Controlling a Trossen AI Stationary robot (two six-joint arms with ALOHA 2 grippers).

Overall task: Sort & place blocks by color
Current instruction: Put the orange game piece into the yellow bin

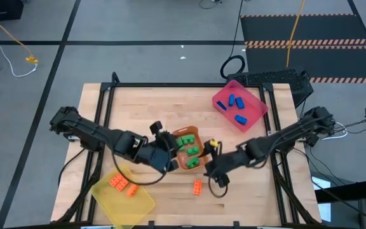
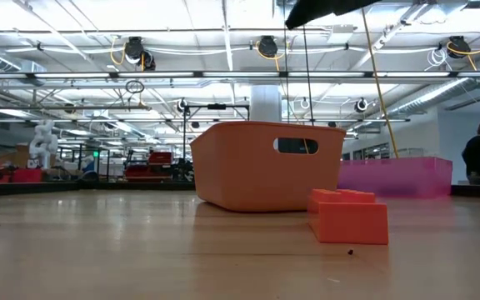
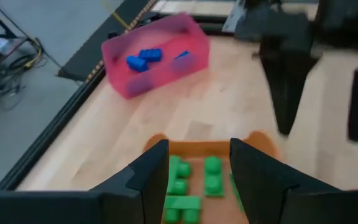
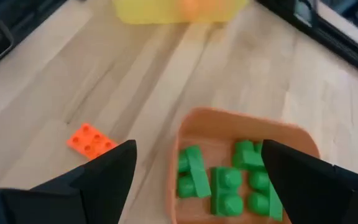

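The orange tray (image 1: pixel 189 150) (image 2: pixel 269 162) stands mid-table with several green blocks (image 1: pixel 188 141) (image 3: pixel 191 183) (image 4: pixel 225 180) lying in it. In the pink tray (image 1: pixel 239 105) (image 3: pixel 154 53) lie several blue blocks (image 1: pixel 236 102). Three orange blocks (image 1: pixel 122 186) are in the yellow tray (image 1: pixel 122 196) (image 4: pixel 179 9). One orange block (image 1: pixel 197 186) (image 2: pixel 348 217) (image 4: pixel 92 140) lies flat on the table near the front. My left gripper (image 1: pixel 169 156) (image 3: pixel 197 149) is open and empty at the orange tray's left rim. My right gripper (image 1: pixel 211 159) (image 4: pixel 197 155) is open and empty above the tray's right side.
The three trays take up the table's middle, far right and near left. Bare wood lies between the orange tray and the lone orange block. The two grippers stand close together on either side of the orange tray. A person (image 2: pixel 477 154) sits far off in the room.
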